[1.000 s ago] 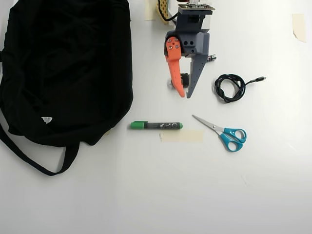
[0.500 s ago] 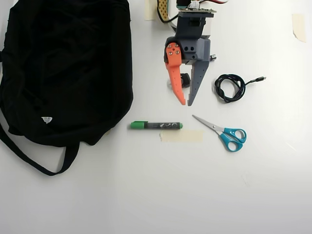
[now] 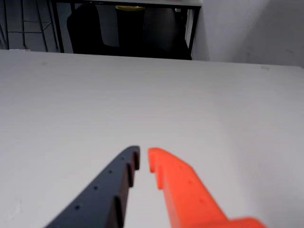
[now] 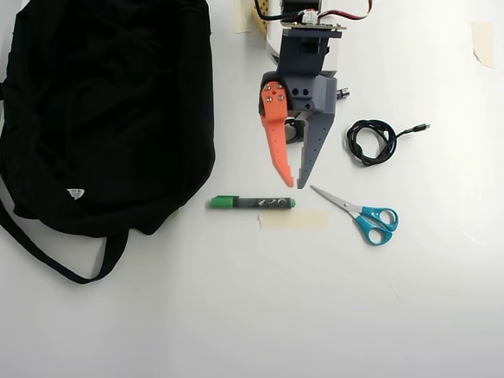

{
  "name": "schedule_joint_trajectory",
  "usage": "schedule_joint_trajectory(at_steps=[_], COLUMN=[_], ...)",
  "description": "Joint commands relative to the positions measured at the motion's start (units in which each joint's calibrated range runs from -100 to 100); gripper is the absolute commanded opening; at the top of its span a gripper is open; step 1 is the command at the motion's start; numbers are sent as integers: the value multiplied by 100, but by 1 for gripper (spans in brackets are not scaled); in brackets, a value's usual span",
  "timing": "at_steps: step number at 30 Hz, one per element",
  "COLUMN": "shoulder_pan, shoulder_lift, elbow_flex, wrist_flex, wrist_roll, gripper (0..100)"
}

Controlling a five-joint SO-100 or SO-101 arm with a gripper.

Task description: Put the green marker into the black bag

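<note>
Your gripper (image 4: 294, 186) hangs above the white desk (image 4: 315, 315), its orange and grey jaws nearly closed with only a thin slit between the tips, grasping nothing; the wrist view (image 3: 143, 158) shows the same narrow gap over bare desk. In the overhead view, the tips point down-frame, just above the green marker (image 4: 253, 202) and apart from it. The marker lies flat, green cap to the left, its other end beside a strip of tape (image 4: 293, 220). The black bag (image 4: 102, 110) fills the upper left, its strap (image 4: 47, 256) trailing below. Right of your gripper lie blue-handled scissors (image 4: 362, 216) and a coiled cable (image 4: 374, 142).
</note>
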Motion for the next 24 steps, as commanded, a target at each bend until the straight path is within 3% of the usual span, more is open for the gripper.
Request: schedule_joint_trajectory(at_steps=[1,24], shoulder_pan=[-36,-103], shoulder_lift=[13,295], elbow_flex=[-353,-344], wrist_flex=[-138,-965], wrist_roll=[2,-3], gripper=[2,2])
